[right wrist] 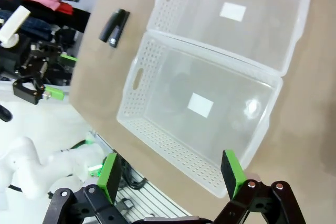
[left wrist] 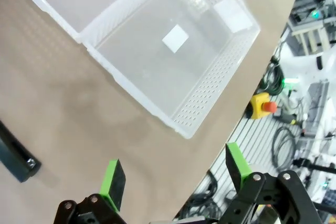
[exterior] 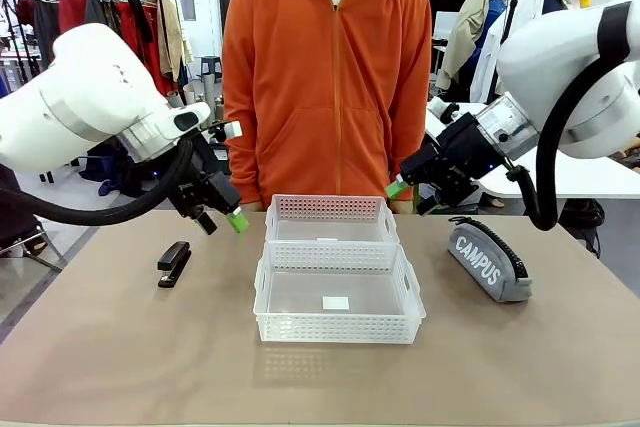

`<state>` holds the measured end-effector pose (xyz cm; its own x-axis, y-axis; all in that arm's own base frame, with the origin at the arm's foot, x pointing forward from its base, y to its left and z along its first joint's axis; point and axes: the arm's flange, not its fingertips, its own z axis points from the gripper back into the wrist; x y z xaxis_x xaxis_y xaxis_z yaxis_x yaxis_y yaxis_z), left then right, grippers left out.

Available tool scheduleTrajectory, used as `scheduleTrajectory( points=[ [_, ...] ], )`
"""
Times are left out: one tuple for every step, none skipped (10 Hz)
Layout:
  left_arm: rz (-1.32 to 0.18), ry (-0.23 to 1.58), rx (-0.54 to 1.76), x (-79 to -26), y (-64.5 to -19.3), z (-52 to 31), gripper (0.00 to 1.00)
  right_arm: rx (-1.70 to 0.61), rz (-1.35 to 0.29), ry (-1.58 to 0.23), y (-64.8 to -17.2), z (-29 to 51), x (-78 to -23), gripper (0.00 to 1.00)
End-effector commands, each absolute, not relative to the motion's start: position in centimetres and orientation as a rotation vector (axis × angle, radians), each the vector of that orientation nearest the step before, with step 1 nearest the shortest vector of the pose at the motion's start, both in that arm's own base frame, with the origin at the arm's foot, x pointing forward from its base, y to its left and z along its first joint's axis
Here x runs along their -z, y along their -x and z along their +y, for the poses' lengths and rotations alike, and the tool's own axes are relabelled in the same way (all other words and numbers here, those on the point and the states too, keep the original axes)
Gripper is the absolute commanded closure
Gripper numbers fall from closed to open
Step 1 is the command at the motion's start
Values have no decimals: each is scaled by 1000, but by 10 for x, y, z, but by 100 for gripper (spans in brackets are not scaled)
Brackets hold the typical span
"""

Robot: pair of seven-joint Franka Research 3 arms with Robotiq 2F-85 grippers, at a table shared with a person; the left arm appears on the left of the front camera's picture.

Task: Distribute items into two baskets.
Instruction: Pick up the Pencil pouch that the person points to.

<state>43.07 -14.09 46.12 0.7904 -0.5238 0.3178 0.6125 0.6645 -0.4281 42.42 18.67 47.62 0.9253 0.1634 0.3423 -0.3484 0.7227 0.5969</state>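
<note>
Tan table point(exterior: 120, 367) bare up front. Near basket point(exterior: 337, 329) & far basket point(exterior: 330, 209) butted long side to long side mid-table, both empty; easy to clip the shared rim on a drop & shove both.

Stapler point(exterior: 174, 263): small, black, flat on table left of baskets. Low, so could skid or tip under the pads.

Pouch point(exterior: 488, 262): grey, white "CAMPUS", black zip, lying right of baskets. Soft, so may sag or slip if pinched at one end.

Left gripper point(exterior: 221, 222) wide open above & beyond stapler. Right gripper point(exterior: 410, 195) wide open, up left of pouch, holding nothing.

Person point(exterior: 325, 77) in orange hoodie at far edge.
</note>
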Motion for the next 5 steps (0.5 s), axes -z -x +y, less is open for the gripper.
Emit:
scheduleTrajectory(
  points=[
    [-200,578,653,-451,-433,-134,0,-298,-322,-723,-434,182,-469,0],
    [-173,546,645,-461,-431,-141,0,-286,-275,-710,-424,187,-476,0],
    [-173,546,645,-461,-431,-141,0,-286,-275,-710,-424,187,-476,0],
    [-173,546,645,-461,-431,-141,0,-286,-275,-710,-424,187,-476,0],
    [-173,546,645,-461,-431,-141,0,-286,-275,-710,-424,187,-476,0]
  ],
)
